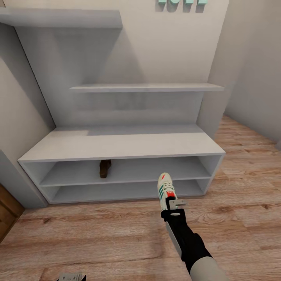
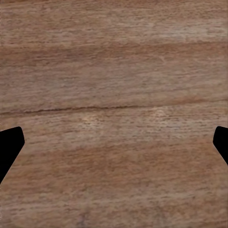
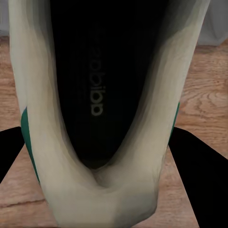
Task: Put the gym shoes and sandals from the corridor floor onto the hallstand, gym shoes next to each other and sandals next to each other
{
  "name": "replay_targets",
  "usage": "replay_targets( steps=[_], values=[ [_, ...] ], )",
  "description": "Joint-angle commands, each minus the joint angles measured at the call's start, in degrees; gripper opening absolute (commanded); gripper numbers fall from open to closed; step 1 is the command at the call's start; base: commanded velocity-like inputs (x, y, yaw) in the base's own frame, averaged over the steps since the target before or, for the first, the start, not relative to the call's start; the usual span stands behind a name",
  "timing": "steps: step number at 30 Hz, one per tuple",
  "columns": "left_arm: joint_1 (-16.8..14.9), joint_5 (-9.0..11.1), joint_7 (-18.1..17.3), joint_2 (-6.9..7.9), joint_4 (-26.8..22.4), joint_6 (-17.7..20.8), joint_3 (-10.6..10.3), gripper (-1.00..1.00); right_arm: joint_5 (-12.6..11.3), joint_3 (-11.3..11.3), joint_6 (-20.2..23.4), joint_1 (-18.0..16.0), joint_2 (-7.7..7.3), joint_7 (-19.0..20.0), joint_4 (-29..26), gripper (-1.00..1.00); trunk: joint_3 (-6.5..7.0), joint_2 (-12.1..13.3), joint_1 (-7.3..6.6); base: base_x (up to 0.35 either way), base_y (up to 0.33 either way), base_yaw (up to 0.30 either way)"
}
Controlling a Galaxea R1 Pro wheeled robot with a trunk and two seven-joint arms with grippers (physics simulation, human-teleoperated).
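My right gripper (image 1: 171, 200) is shut on a gym shoe (image 1: 165, 187), a white sneaker with green stripes and a red tongue label. I hold it by the heel, toe pointing at the hallstand (image 1: 117, 145), just in front of the lower shelves right of centre. In the right wrist view the gym shoe (image 3: 102, 190) sits between the dark fingers (image 3: 197, 166) with its black insole showing. One brown sandal (image 1: 104, 168) stands on the upper low shelf. My left gripper (image 2: 114, 142) is open over the bare corridor floor (image 2: 114, 71), and in the head view it shows low down (image 1: 72, 277).
A floating shelf (image 1: 146, 87) crosses the white back panel above the bench top. A second grey shelf (image 1: 58, 17) juts out at the upper left. Brown woodwork (image 1: 7, 212) stands at the left edge. Open plank floor (image 1: 242, 183) stretches to the right of the rack.
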Motion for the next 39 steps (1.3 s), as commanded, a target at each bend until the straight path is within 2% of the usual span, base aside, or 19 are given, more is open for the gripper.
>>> replay_targets(
  steps=[1, 2, 3, 16, 39],
  values=[
    [-0.02, -0.14, -0.48, 0.0, 0.03, -0.1, 0.49, 1.0, 0.39, 0.43, 0.81, -0.02, 0.0, -0.07, -0.08, -1.0, -0.05, -0.02, -0.01, 0.0, 0.0, 0.0],
    [0.0, -0.14, -0.49, 0.0, 0.02, -0.1, 0.48, 1.0, 0.39, 0.76, 1.12, -0.02, 0.0, -0.07, -0.1, -1.0, -0.05, -0.02, -0.01, 0.0, 0.0, 0.0],
    [0.01, -0.14, -0.49, 0.01, 0.01, -0.1, 0.49, 1.0, 0.39, 0.82, 4.87, -0.02, 0.0, -0.07, -0.11, -1.0, -0.05, -0.02, -0.01, 0.0, 0.0, 0.0],
    [0.05, -0.06, -0.5, -0.03, -0.01, -0.1, 0.43, 1.0, 0.39, 0.77, 4.85, -0.03, 0.0, -0.08, -0.13, -1.0, -0.58, -0.02, -0.01, 0.0, 0.0, 0.104],
    [0.05, -0.14, -0.49, -0.12, -0.01, -0.18, 0.43, 1.0, 0.39, 0.67, 4.85, -0.03, 0.0, -0.08, -0.2, -1.0, -2.25, -0.02, -0.01, 0.0, 0.0, 0.005]
  ],
)
